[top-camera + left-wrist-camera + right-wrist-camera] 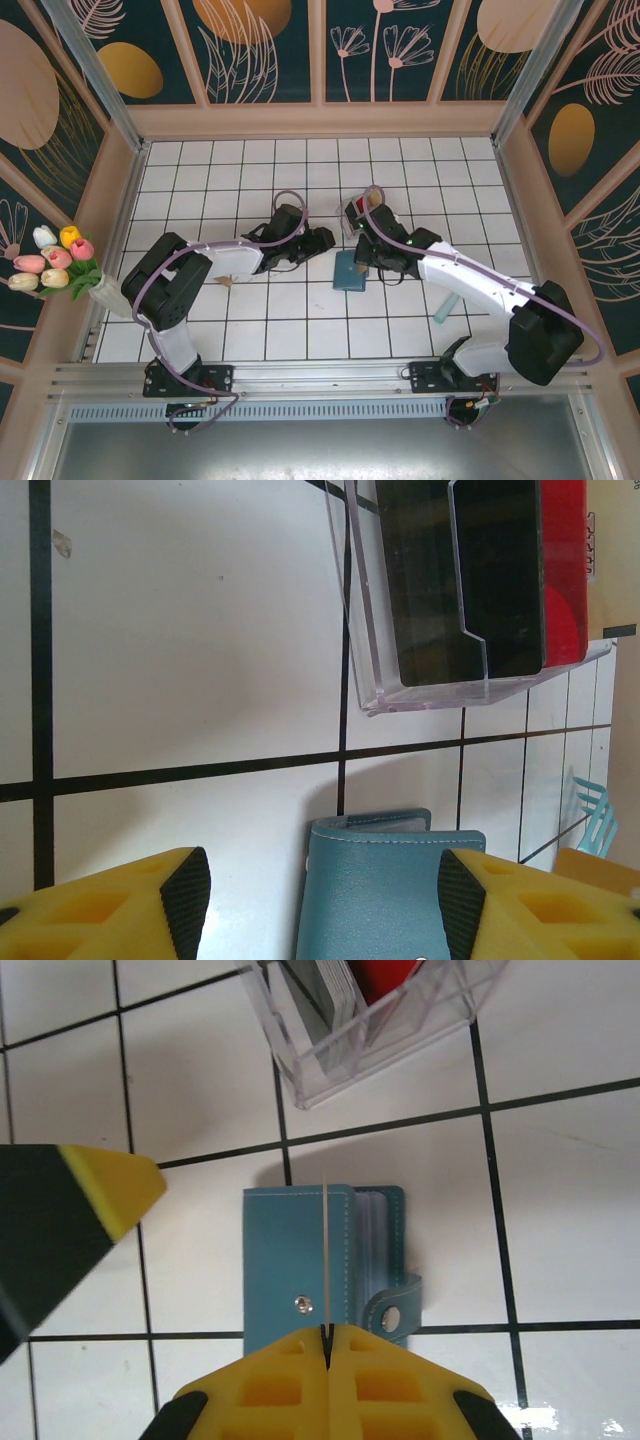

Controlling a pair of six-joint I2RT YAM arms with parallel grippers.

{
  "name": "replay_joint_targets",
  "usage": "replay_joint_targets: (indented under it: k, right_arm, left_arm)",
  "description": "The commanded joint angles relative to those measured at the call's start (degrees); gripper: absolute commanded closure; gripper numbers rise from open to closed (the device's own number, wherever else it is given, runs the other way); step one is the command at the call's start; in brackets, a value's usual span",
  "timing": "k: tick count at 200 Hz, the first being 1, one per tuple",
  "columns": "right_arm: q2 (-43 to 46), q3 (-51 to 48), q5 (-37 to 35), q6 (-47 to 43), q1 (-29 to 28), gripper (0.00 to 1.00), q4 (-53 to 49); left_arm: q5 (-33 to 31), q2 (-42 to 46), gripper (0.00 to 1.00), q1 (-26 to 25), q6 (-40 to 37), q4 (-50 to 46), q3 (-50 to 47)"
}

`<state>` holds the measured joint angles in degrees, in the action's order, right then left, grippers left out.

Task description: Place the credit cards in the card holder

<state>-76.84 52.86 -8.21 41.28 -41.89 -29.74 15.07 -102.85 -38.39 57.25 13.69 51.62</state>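
Clenching one card point(326, 1250) edge-on above the closed holder point(285, 1260), the right pincer point(327, 1334) hovers, the left pincer point(325, 882) released — nothing stowed, other cards point(440, 580) sit in the rack point(360, 630).

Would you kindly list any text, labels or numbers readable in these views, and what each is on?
No text can be read anywhere.
Tan card: small dark marks along its edge, too blurred to read.
Thin card in the right gripper: seen edge-on, face hidden.
Card holder: no lettering, only metal snaps.
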Motion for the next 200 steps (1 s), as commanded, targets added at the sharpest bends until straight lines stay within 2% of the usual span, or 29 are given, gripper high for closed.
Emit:
replay_joint_targets:
  k: [1, 62, 200]
  right_arm:
    - [-1.24, -1.15, -2.53, 1.17, -0.3, 1.0, -0.86]
    - [-2.42, -1.85, -5.33, 1.43, -0.24, 1.0, -3.75]
    - [-3.21, -6.14, 1.43, 2.05, 1.63, 1.0, 5.84]
  left_arm:
    - [-0.22, 1.51, 0.35, -0.44, -0.15, 0.16, -0.68]
    - [0.39, 1.3, 0.35, -0.83, -0.29, 0.14, -0.73]
    - [5.32, -4.22, 0.4, -2.49, -0.49, 2.02, -0.33]
